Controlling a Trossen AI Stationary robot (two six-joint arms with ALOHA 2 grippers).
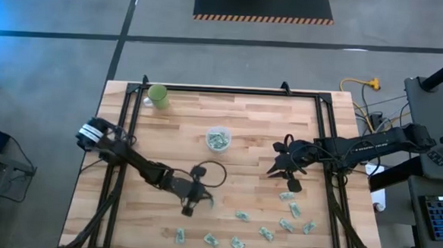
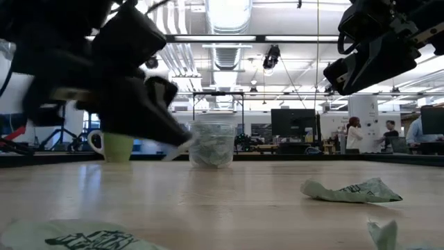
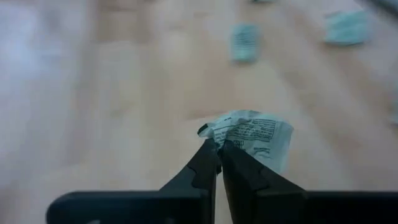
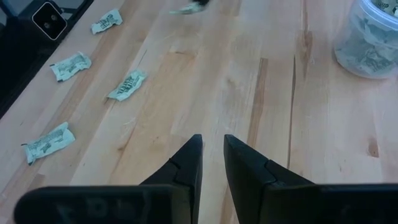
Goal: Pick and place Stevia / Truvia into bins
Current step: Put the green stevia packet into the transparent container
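Pale butcher-block wooden desk point(image 1: 244, 133) carries everything.

Round clear plastic cup point(image 1: 218, 139) sits mid-desk, already part-filled with packets.

Left claw point(image 3: 217, 149) low over desk's front-left area, fingers pinched tight on one small crumpled green-and-white paper packet point(image 3: 255, 135).

Right claw point(image 4: 212, 152) hovers beside cup, fingers slightly apart, holding nothing.

Loose packets point(image 1: 265, 233) scattered near desk's front edge.

Step in hand: pick just made. Next calls for lift, carry over cup rim, release.
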